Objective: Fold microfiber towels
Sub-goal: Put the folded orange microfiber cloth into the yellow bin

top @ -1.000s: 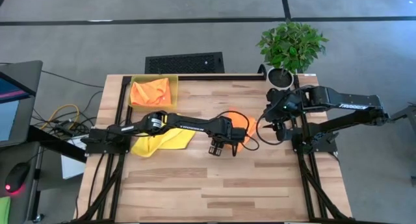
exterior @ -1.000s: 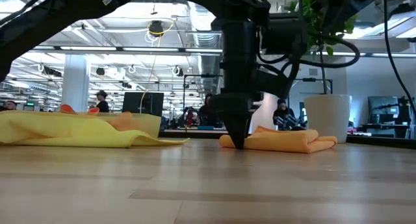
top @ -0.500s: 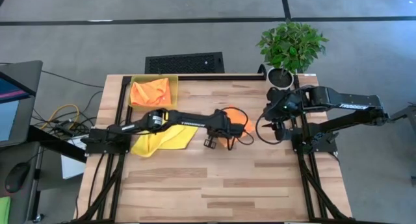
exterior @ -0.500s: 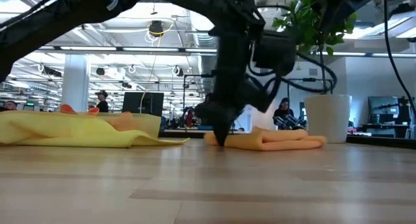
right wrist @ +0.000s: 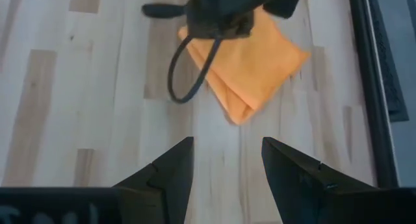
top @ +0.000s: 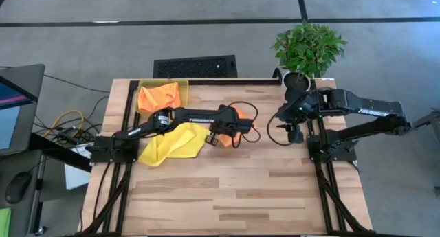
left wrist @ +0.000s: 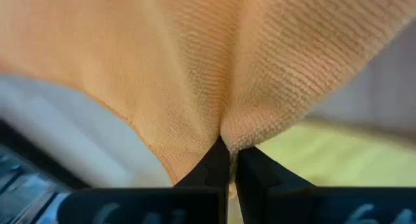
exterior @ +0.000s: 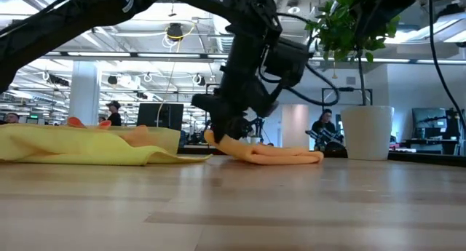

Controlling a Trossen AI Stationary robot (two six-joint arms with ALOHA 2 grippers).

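Orange microfiber towel (top: 242,118) (folded, lying near the middle of the wooden table (top: 275,189)): the left gripper (top: 214,137) is clenching one edge of it, and in the left wrist view the cloth (left wrist: 247,62) is bunching into the closed fingertips (left wrist: 218,162). In the low view that pinched end (exterior: 222,143) is rising off the boards while the rest of the towel (exterior: 284,156) is lying flat. In the right wrist view the folded towel (right wrist: 250,65) is sitting partly under the left arm. The right gripper (top: 283,126) is hovering near the table's right side, beside the towel but apart from it, its fingers (right wrist: 166,169) standing spread and holding nothing. A yellow towel (top: 172,144) is lying crumpled under the left arm, towards the table's left side. A second orange towel (top: 159,97) is resting in the translucent yellow bin (top: 142,85) at the far left corner. A potted plant (top: 307,50) is standing at the far right corner.
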